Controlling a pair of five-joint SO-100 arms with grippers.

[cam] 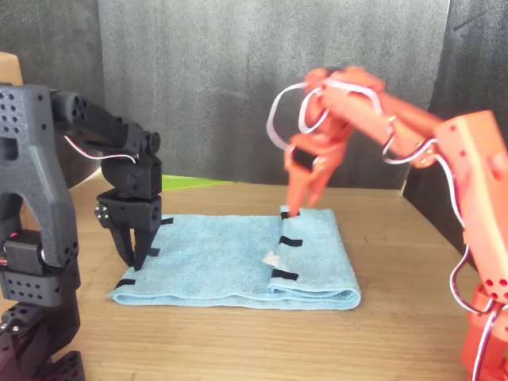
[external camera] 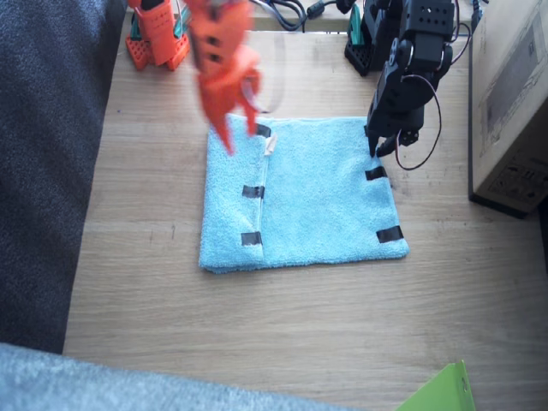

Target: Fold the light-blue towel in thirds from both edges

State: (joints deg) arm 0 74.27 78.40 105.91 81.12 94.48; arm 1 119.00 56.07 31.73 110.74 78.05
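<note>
Only from the front view, folded double layer of light-blue towel [cam: 238,262] visible.

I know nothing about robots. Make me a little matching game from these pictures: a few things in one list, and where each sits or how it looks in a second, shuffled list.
Things:
1. right arm's tool
2. left arm's tool
3. light-blue towel
4. cardboard box

Descriptions:
A. black, at the towel's unfolded taped edge
B. one side already folded over
C. orange, above the folded flap
D. at the table's side, beyond the black arm

Pairs: 1-C, 2-A, 3-B, 4-D
</note>
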